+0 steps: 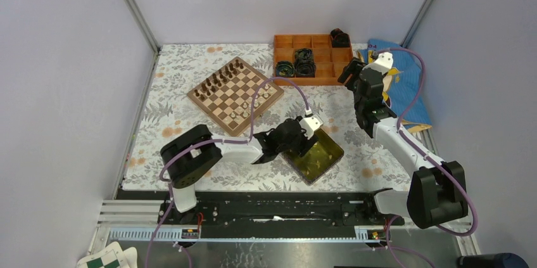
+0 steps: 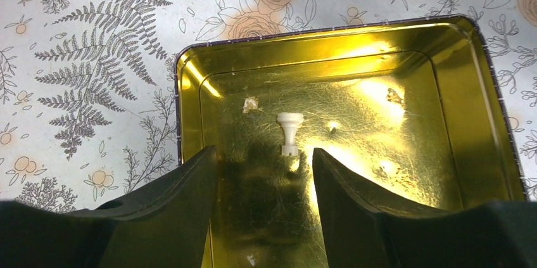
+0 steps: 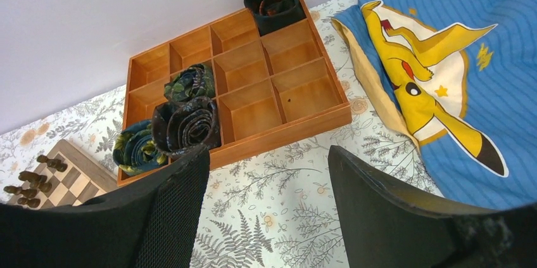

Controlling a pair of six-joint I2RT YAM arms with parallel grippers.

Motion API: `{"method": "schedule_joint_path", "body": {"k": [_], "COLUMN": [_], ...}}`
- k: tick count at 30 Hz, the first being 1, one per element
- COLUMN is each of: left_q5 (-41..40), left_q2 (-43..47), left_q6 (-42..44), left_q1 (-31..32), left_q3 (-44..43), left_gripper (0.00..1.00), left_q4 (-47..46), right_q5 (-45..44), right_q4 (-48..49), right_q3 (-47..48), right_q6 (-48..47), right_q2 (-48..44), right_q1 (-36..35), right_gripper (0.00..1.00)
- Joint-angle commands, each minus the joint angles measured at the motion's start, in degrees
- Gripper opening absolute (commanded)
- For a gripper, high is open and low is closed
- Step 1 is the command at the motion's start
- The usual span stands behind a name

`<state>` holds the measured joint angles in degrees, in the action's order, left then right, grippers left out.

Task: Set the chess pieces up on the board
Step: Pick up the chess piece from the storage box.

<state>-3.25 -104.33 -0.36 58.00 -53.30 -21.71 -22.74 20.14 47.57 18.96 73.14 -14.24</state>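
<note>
Left wrist view, nearest in: the left gripper [image 2: 263, 154] hangs low over the glossy yellow tray [image 2: 443, 179]. Its jaws are parted with nothing between them, lined up on a cream-white chess piece [image 2: 289, 132] lying on its side on the tray floor just beyond the fingertips (toppled, so a pinch across the stem looks likely). Farther out, the board [image 1: 235, 95] sits at an angle, with dark pieces [image 1: 218, 81] ranked along its far side and a few pale ones nearer, probably where this one belongs. Farthest, the right gripper [image 3: 267, 154] hovers wide open and empty near the orange compartment box [image 3: 278, 84], seemingly parked clear of the left arm's path.
</note>
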Motion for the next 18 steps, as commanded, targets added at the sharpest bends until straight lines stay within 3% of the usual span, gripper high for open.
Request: {"method": "schedule_joint_path", "body": {"k": [1, 18], "left_q5": [2.9, 3.5], "left_q2": [-2.0, -5.4], "left_q6": [0.5, 0.4], "left_q1": [-1.1, -1.8], "left_q3": [-0.3, -1.5], "left_gripper": [0.63, 0.57], "left_q4": [-5.1, -4.5], "right_q5": [1.1, 1.3], "right_q4": [3.8, 4.8], "right_q3": [0.1, -0.3], "right_q6": [0.2, 0.1], "right_q2": [0.1, 0.4], "right_q1": [0.2, 0.2], "right_gripper": [0.75, 0.75]}}
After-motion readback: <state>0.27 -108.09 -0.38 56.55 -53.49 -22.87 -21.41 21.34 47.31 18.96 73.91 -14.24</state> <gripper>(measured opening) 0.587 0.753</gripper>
